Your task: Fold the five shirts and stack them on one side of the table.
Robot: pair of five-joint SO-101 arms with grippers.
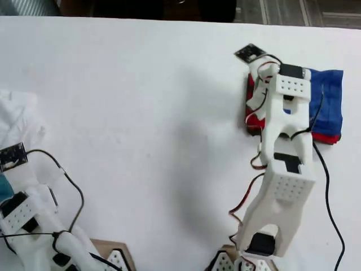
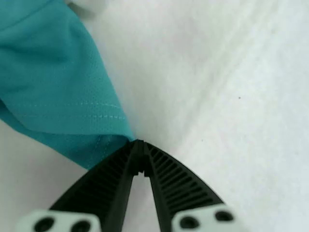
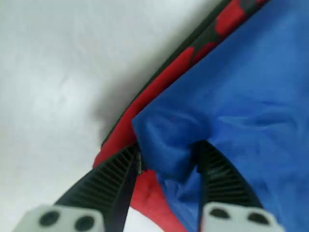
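Observation:
A folded blue shirt (image 1: 330, 96) tops a stack at the table's back right, over a red shirt (image 1: 254, 119) and a dark one at the bottom. My right gripper (image 3: 168, 150) is at the stack's left edge, its fingers (image 3: 120, 176) pinching a bunched fold of the blue shirt (image 3: 241, 96), with the red shirt (image 3: 145, 193) just beneath. My left gripper (image 2: 138, 145) is low at the front left, shut with its tips on the corner of a teal shirt (image 2: 53, 82). A bit of that teal shirt (image 1: 4, 189) shows at the left edge.
A crumpled white shirt (image 1: 20, 121) lies at the left edge, beyond the left arm (image 1: 22, 214). The white table (image 1: 141, 113) stretches wide between the two arms. Cables trail from both arms near the front edge.

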